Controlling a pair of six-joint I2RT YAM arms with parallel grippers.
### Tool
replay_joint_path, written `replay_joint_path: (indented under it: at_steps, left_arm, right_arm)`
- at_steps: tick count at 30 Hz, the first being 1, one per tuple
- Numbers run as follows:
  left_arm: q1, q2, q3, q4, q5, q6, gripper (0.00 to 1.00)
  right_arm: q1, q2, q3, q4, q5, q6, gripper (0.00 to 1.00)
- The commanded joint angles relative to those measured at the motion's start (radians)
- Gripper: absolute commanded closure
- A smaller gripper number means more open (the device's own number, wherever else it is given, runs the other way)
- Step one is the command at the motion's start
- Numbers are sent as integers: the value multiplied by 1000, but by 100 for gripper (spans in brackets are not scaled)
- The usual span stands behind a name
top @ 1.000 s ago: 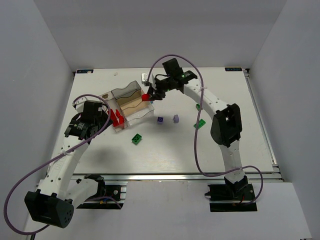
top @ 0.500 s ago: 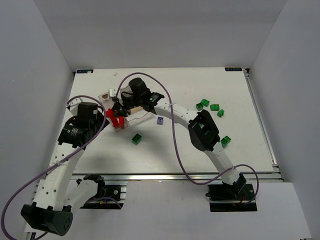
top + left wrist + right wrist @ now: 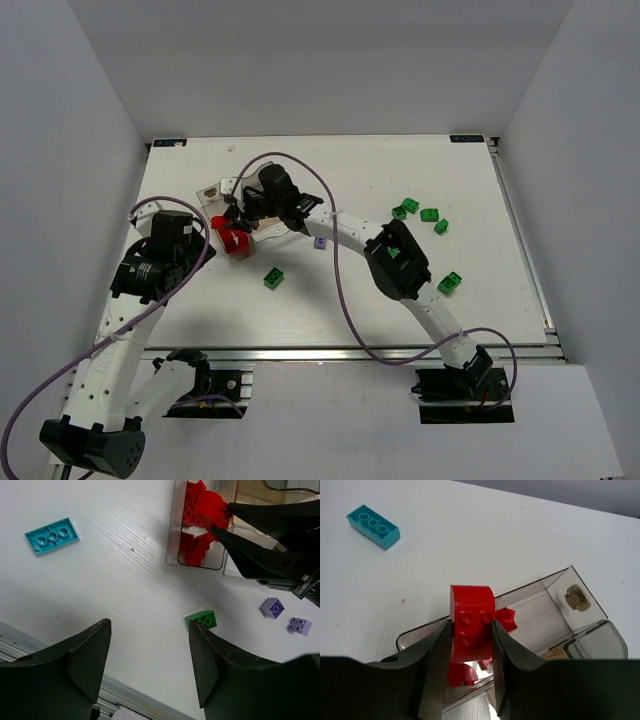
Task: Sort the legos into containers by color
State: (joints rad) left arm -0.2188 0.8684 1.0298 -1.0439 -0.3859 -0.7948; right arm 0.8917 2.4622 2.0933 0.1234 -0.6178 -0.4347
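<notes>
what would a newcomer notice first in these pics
The right gripper pinches a red brick above the clear box compartment already piled with red pieces, at the left of the table. Next, a cluster of green bricks lies loose on the table's right side, and a lone cyan brick lies outside the box.

Top external sits high behind the arm bases, angled down and forward, far enough out to take in the whole surface (image 3: 330,300). Left wrist looks down from close range at the box (image 3: 172,535) end holding red bricks (image 3: 197,510), plus a green brick (image 3: 202,619) and a cyan brick (image 3: 52,535). Right wrist is closest, tilted over that same compartment, with one red brick (image 3: 471,625) mid-frame. Cyan brick shows in both wrist views; green brick shows in top and left wrist.
</notes>
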Motion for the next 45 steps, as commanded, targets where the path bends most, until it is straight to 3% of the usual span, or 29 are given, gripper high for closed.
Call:
replay_joint_path:
  at_steps: [1, 4, 7, 13, 15, 17, 18, 19, 22, 24, 25, 26, 27, 28, 29, 32, 34, 37, 45]
  left_arm:
    - [4, -17, 27, -8, -21, -3, 27]
    - [4, -19, 12, 4, -10, -7, 27]
    - [4, -19, -2, 15, 1, -20, 26]
    - [4, -17, -43, 51, 24, -69, 25]
    - [4, -11, -66, 76, 31, -96, 30]
    - [4, -2, -89, 100, 41, -130, 39]
    - [4, 3, -96, 107, 41, -139, 54]
    - [4, 14, -100, 117, 42, -152, 61]
    - [4, 30, -122, 131, 32, -196, 85]
    - [25, 40, -131, 128, 16, -230, 86]
    - [35, 47, -135, 121, 10, -244, 84]
    - [44, 69, -139, 113, 1, -270, 76]
    - [67, 82, -140, 104, -5, -279, 64]
    - [82, 96, -142, 88, -8, -285, 51]
    - [99, 124, -142, 78, -14, -297, 31]
    - [186, 170, -143, 67, 1, -291, 8]
    - [261, 211, -142, 76, 42, -288, 5]
    - [350, 253, -154, 97, 105, -316, 2]
    - [521, 310, -221, 185, 159, -604, 3]
  right_arm:
    - [-2, -3, -15, 62, 24, -27, 57]
    - [-8, -17, -30, 68, 33, -33, 45]
    - [-8, -40, -42, 76, 38, -36, 40]
    - [-22, -133, -93, 73, 27, -1, 42]
    - [-40, -204, -122, 74, 65, 28, 44]
    - [-57, -261, -185, 68, 146, 106, 59]
    - [-63, -325, -217, 79, 252, 141, 73]
    - [-89, -362, -252, 94, 301, 178, 100]
    - [-150, -474, -361, 59, 345, 215, 100]
    - [-186, -547, -430, 1, 255, 228, 100]
    - [-236, -571, -453, -20, 227, 232, 100]
    - [-252, -592, -473, -43, 198, 234, 90]
    - [-281, -627, -510, -88, 160, 231, 78]
    - [-293, -641, -528, -105, 142, 226, 58]
    - [-330, -670, -545, -122, 113, 218, 49]
    - [-388, -695, -588, -205, 66, 194, 24]
    - [-408, -709, -589, -267, 17, 177, 16]
    - [-467, -729, -607, -292, -54, 163, 14]
    - [-575, -786, -668, -266, -201, 123, 12]
